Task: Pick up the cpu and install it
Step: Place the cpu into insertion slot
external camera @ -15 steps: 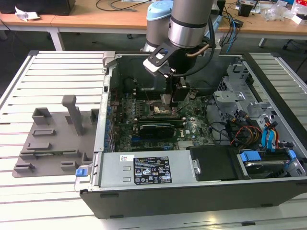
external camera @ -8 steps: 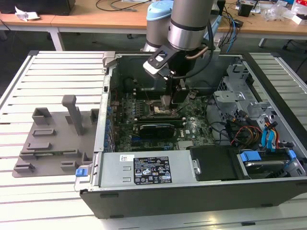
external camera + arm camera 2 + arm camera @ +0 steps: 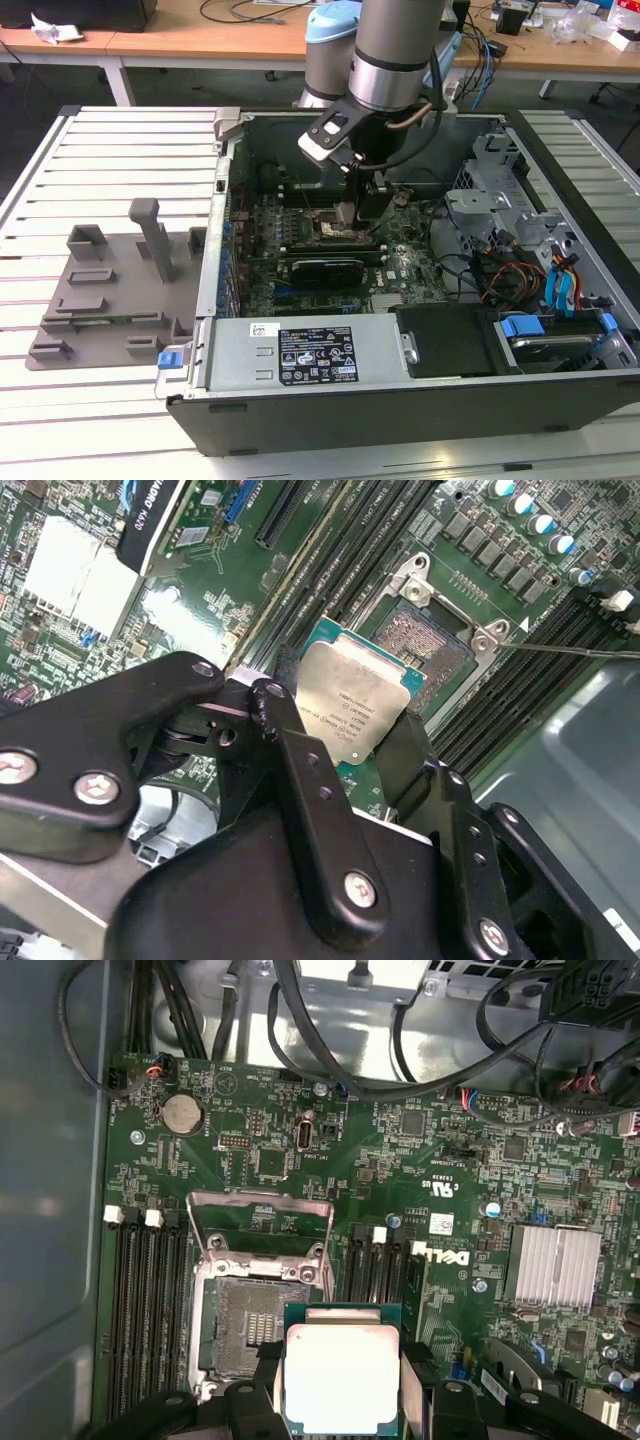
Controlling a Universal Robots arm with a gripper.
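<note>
The cpu [image 3: 355, 700], a flat square chip with a pale silver top and green edge, sits clamped between the black fingers [image 3: 275, 710] of my gripper [image 3: 345, 718], which is shut on it. In the first wrist view the cpu [image 3: 340, 1375] hangs over the green motherboard, just beside the open socket [image 3: 248, 1325] with its metal frame lid [image 3: 260, 1222] raised. That socket [image 3: 425, 635] lies bare, a short way past the chip's edge. In the exterior view my gripper [image 3: 362, 215] reaches down into the open computer case [image 3: 400, 410], above the middle of the board.
Memory slots [image 3: 150, 1310] flank the socket. A ribbed heat sink [image 3: 555, 1265] and black cables [image 3: 480, 1030] lie nearby. A black graphics card [image 3: 325, 270] lies across the board; a drive cage with blue tabs [image 3: 560, 290] fills the case's right. A grey fixture [image 3: 110, 290] stands outside.
</note>
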